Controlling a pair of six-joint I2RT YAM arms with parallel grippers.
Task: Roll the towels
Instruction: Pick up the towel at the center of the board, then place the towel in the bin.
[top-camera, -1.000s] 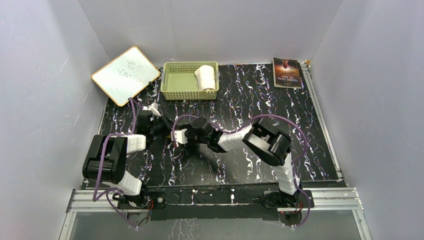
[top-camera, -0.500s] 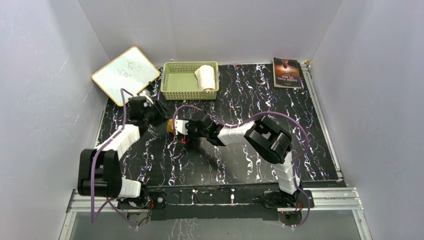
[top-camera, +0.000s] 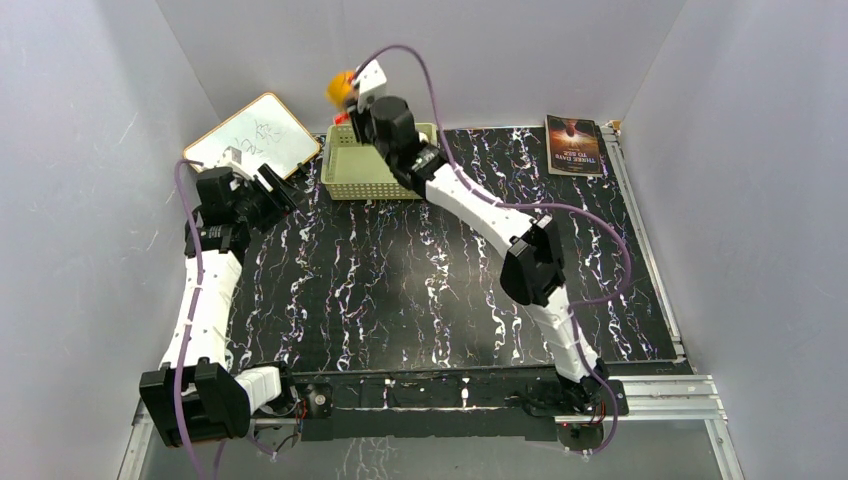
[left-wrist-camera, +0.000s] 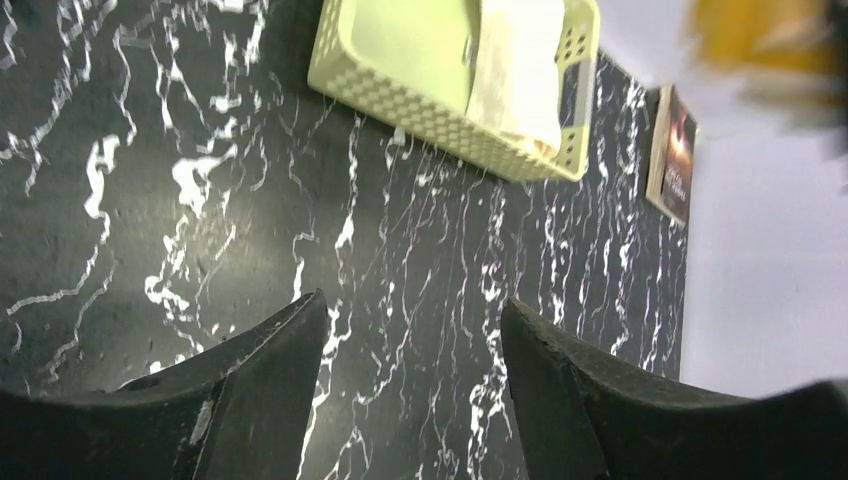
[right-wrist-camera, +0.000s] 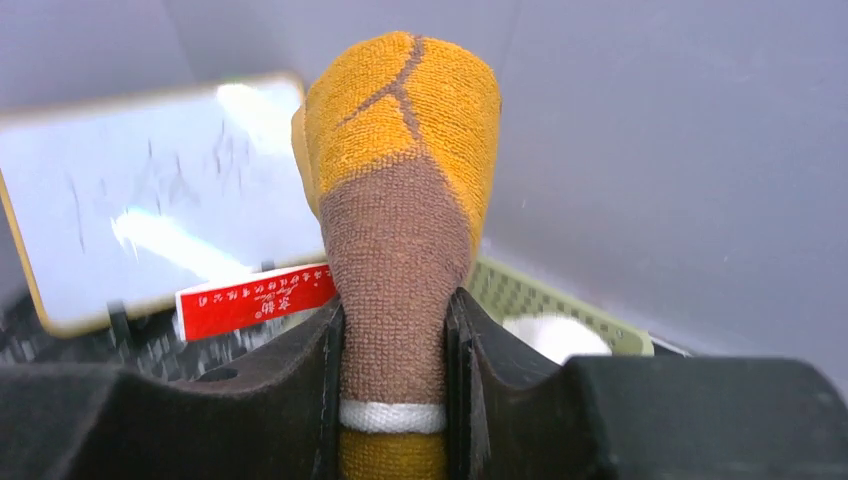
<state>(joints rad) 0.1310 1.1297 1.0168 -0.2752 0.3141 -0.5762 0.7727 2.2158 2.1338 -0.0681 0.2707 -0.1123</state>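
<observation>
Two towels are showing as rolled. White towel (left-wrist-camera: 515, 60) is lying rolled inside the green basket (left-wrist-camera: 440, 130), toward one end. Right gripper (right-wrist-camera: 395, 320) is pinching the brown-and-orange towel (right-wrist-camera: 400, 190), a tight roll, and holding it aloft near the basket's far left corner. Left gripper (left-wrist-camera: 415, 310) is hanging spread and empty over the tabletop (left-wrist-camera: 150, 150). Judgement: rolling is appearing complete; only setting the second roll down is remaining.

Your left gripper (left-wrist-camera: 412, 310) has jaws apart, nothing btwn them, above the black marbled table (left-wrist-camera: 150, 150). Green basket (left-wrist-camera: 430, 125) up top w/ white towel (left-wrist-camera: 515, 70) at its right end. Book (left-wrist-camera: 672, 150) far right; orange towel (left-wrist-camera: 760, 35) just a blur, top-right corner.
</observation>
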